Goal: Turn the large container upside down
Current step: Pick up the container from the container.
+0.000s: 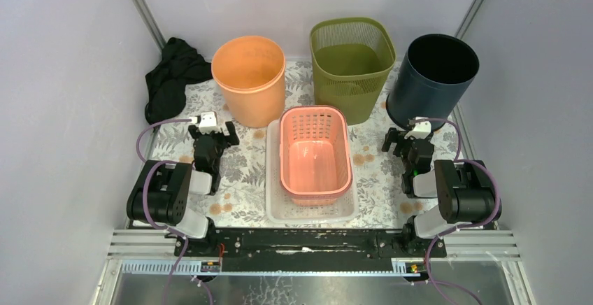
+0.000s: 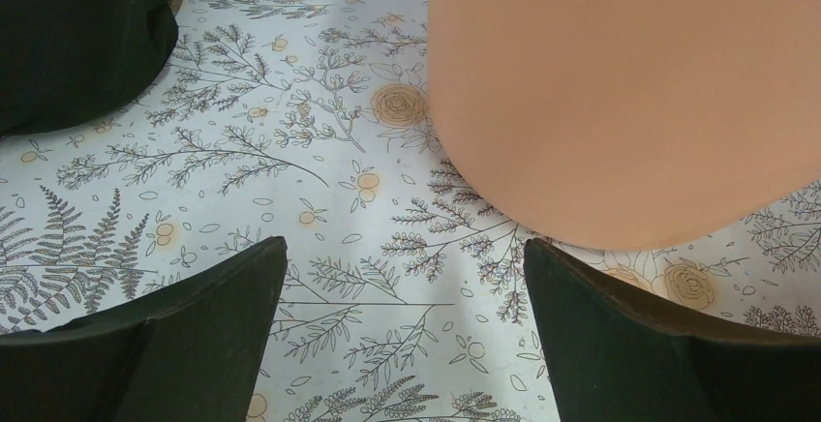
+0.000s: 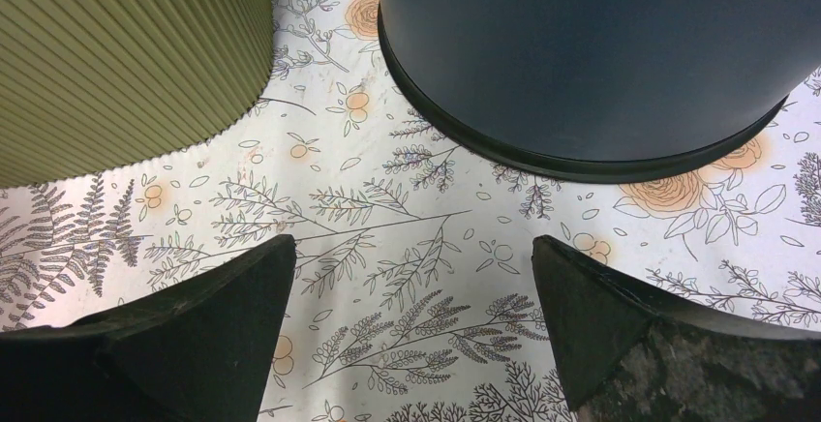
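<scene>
A robot test cell in a lab: plain grey walls (image 1: 63,74) and metal corner posts (image 1: 143,4) box in a table (image 1: 245,172) under a floral cover (image 1: 374,172), while a left arm (image 1: 164,193) and a right arm (image 1: 461,193) stand bolted to a rail (image 1: 308,240) along its near edge.

Floral worktop (image 1: 241,172): orange bin (image 1: 249,81), olive bin (image 1: 352,67), dark bin (image 1: 433,77) along the back, clear tub (image 1: 311,212) centre, black cloth (image 1: 171,81) left.

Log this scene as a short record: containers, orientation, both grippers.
back row, left to right: orange bin, green mesh bin, dark blue bin
orientation: all three upright, mouths up
centre: pink basket upright inside a clear tray
far left: black cloth
left gripper: open, empty
right gripper: open, empty
</scene>
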Controlling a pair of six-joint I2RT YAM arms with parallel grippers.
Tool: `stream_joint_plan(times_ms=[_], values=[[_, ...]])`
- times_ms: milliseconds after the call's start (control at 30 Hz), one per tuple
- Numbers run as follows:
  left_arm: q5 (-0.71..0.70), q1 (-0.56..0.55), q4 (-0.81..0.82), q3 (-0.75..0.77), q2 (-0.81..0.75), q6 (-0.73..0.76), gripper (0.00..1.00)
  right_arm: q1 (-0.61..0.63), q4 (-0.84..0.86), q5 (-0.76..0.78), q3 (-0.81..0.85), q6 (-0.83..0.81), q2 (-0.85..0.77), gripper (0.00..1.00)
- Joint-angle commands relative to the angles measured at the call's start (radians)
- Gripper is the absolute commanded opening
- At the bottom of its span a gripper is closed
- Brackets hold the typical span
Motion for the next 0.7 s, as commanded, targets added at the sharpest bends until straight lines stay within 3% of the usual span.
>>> stream_joint_plan(times_ms=[0,667], values=[[-0.018,0.004,0.074,-0.009,0.008,0.01,1.0,0.003,0.052,-0.008,0.028,-0.009,-0.005,0.99],[-0.008,0.011,0.068,-0.005,0.009,0.007,1.0,0.003,0.05,-0.011,0.03,-0.008,-0.005,0.99]])
